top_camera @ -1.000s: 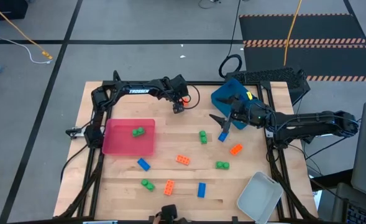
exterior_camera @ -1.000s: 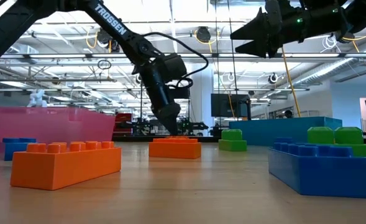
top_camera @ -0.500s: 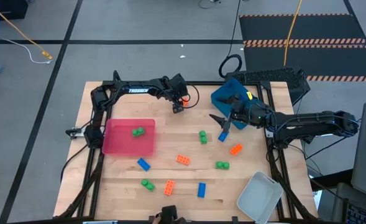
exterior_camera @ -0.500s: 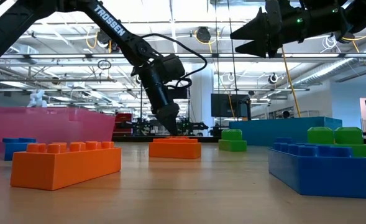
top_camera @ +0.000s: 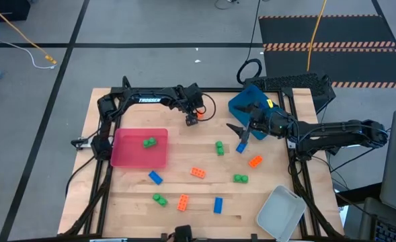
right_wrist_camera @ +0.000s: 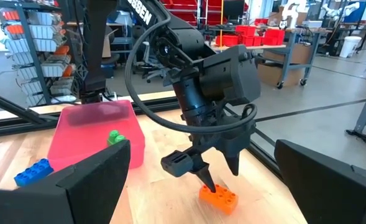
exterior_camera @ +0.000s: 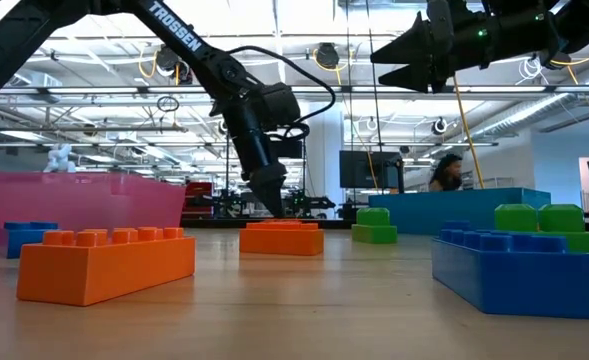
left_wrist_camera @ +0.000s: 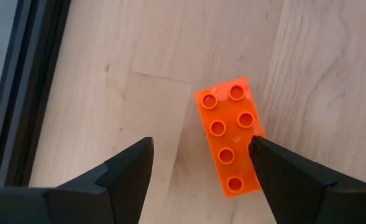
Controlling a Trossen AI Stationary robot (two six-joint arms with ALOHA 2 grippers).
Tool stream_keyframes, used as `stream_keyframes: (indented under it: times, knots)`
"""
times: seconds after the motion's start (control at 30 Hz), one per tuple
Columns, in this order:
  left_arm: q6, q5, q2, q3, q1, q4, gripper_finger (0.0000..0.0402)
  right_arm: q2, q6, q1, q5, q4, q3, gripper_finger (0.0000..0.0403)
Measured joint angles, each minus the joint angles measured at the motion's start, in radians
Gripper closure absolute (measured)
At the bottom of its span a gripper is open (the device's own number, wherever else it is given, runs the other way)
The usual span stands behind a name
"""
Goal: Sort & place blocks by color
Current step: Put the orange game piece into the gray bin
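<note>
Your loose blocks (top_camera: 199, 173) lie scattered from the table's centre toward 6 o'clock, one green block (top_camera: 149, 142) in the red tray (top_camera: 127, 158) at 9. At 12, your left gripper (top_camera: 193, 119) hangs over an orange block (left_wrist_camera: 228, 136), jaws spread, nothing pinched. Your right gripper (top_camera: 234, 128) waits at 2, jaws spread.

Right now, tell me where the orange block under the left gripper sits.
In the high view the orange block lies near the table's far edge, directly beneath the open left gripper, between the red tray and blue tray.
</note>
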Motion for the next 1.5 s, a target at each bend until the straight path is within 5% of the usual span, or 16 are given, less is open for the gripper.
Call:
stream_keyframes:
  times: [0.53, 1.5]
  knots:
    - [-0.132, 0.035, -0.084, 0.001, -0.008, -0.014, 0.0128, 0.000, 0.000, 0.000, 0.000, 0.000, 0.000, 0.0010]
    - [-0.182, 0.007, -0.007, -0.135, -0.005, 0.156, 0.0103, 0.000, 0.004, 0.000, -0.001, 0.007, 0.000, 0.0010]
